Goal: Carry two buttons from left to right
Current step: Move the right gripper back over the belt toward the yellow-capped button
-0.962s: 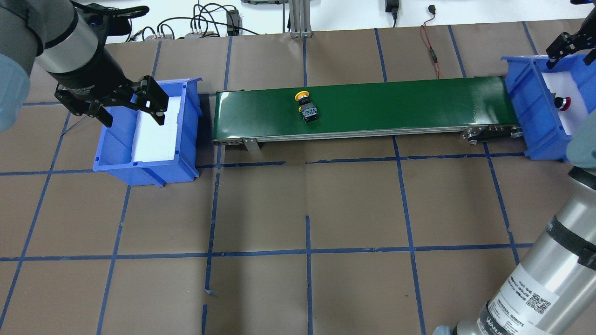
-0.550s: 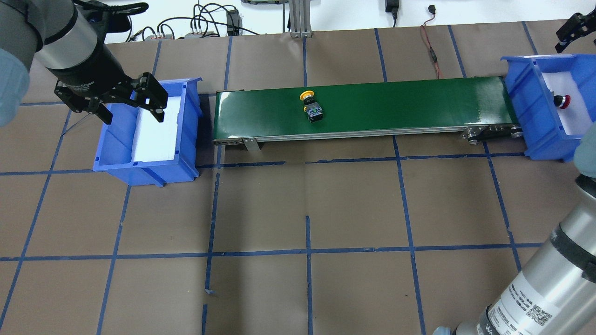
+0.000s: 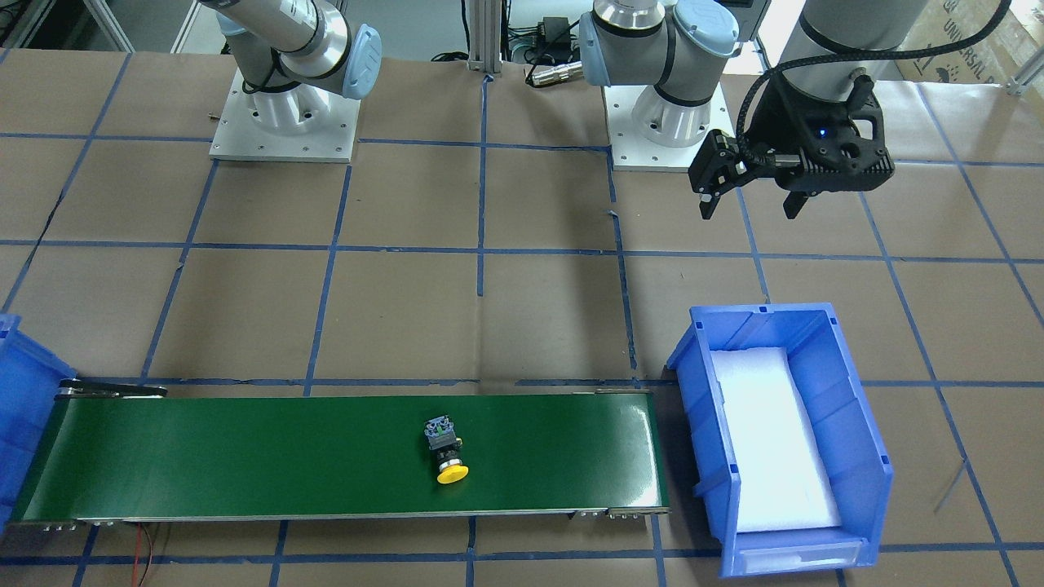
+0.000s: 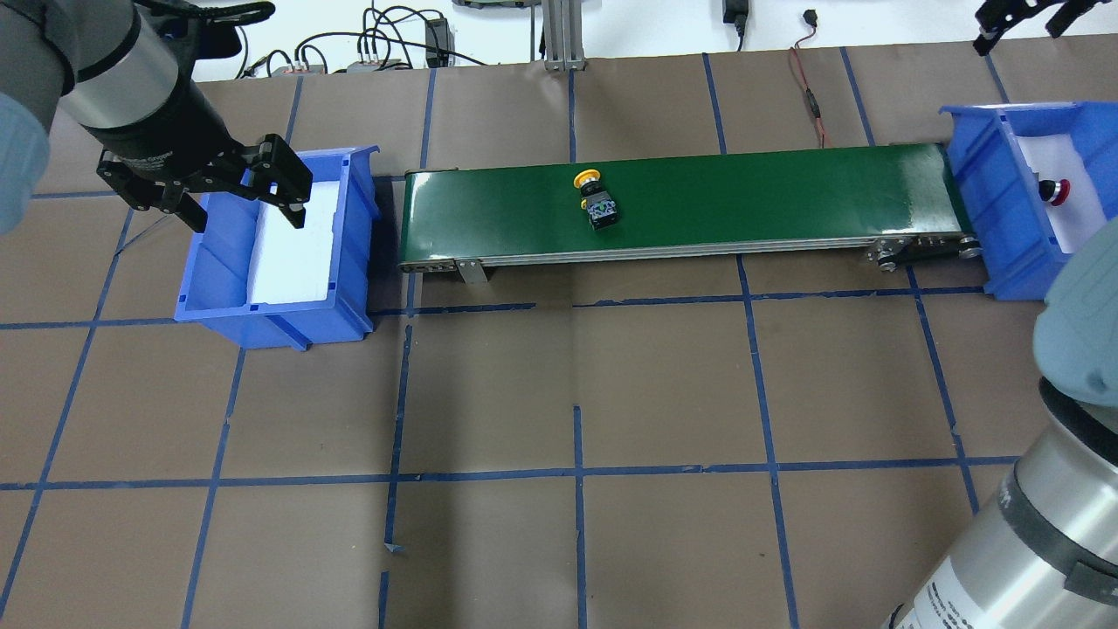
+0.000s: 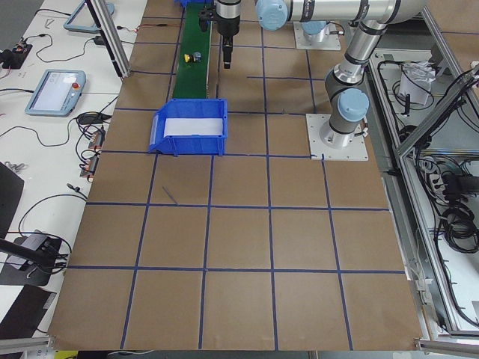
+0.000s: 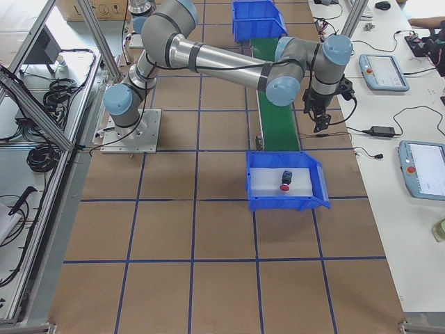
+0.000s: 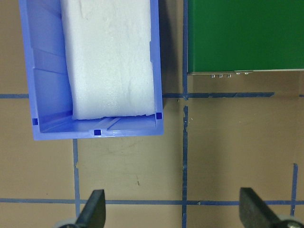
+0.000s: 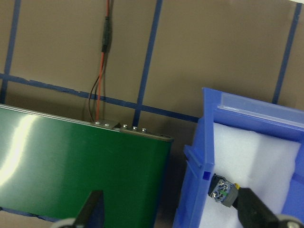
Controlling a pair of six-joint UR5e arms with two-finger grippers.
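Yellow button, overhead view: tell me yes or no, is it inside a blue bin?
No, the yellow button lies on the green conveyor belt, partway along its length.

A green conveyor belt (image 4: 769,196) lies on the brown table (image 4: 664,393), between the left blue bin (image 4: 288,321) and the right blue bin (image 4: 987,192). White foam (image 4: 293,249) lines both bins. Blue tape (image 4: 576,472) marks squares on the table.

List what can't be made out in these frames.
Right wrist view: red button cap hidden behind a right gripper finger; only its block shows.
Front-facing view: right bin cut off by the left edge.
Overhead view: right gripper clipped by the top edge.
Left side view: yellow button too small for detail.
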